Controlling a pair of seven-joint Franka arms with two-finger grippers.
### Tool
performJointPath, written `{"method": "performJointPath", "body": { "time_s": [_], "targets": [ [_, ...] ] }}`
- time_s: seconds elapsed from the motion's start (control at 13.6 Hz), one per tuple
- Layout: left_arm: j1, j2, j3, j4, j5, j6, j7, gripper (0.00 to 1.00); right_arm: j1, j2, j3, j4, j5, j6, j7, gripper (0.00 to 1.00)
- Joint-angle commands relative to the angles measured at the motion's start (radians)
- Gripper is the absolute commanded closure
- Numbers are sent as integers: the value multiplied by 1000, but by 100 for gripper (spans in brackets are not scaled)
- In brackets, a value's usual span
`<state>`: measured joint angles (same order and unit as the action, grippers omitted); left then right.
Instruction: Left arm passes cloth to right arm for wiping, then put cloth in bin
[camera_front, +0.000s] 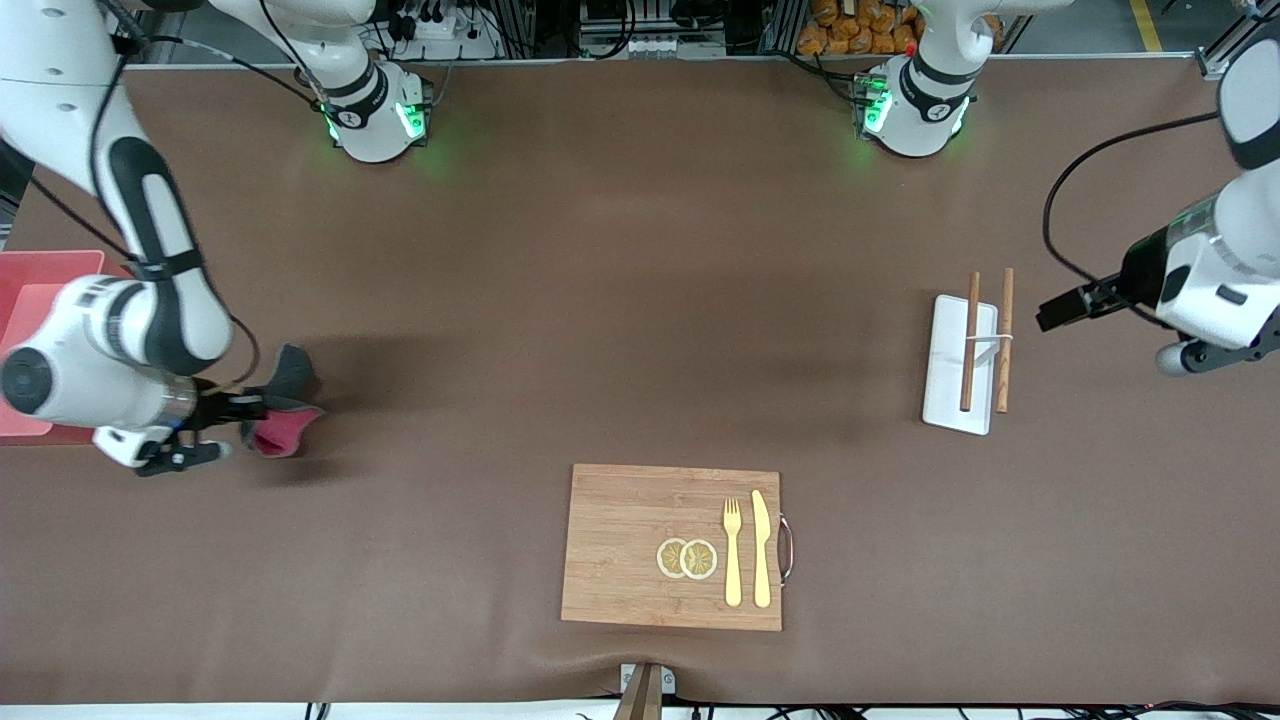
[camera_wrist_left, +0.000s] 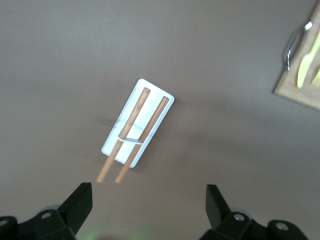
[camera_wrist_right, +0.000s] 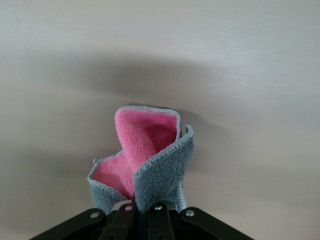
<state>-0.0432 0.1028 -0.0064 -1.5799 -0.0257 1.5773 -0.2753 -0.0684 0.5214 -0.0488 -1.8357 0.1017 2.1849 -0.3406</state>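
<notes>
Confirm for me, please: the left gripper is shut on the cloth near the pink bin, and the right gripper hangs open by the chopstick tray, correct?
The arms are swapped. The right gripper is shut on the cloth near the bin, as the right wrist view shows; the left gripper hangs open by the chopstick tray.

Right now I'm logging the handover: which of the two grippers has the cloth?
The right gripper, by the pink bin, jaws shut on the grey-and-pink cloth. The left gripper hangs open over the table.
</notes>
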Motion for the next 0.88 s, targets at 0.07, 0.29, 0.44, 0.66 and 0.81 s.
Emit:
{"method": "performJointPath", "body": {
  "time_s": [0.07, 0.29, 0.44, 0.66, 0.81],
  "targets": [
    [-26, -84, 32, -26, 18, -63, 245, 0, 188, -35, -2, -34, 73, 10, 309, 100],
    [-29, -129, 39, -19, 20, -66, 407, 0, 323, -52, -2, -31, 116, 12, 541, 100],
    [-64, -143, 39, -12, 51, -68, 394, 0, 325, -78, -2, -25, 119, 0, 552, 100],
    [-75, -132, 28, 18, 93, -68, 381, 0, 241, -116, -6, 30, 118, -130, 438, 100],
    [-80, -132, 26, 18, 92, -68, 380, 0, 143, -133, -8, 88, 118, -230, 268, 100]
  ]
}}
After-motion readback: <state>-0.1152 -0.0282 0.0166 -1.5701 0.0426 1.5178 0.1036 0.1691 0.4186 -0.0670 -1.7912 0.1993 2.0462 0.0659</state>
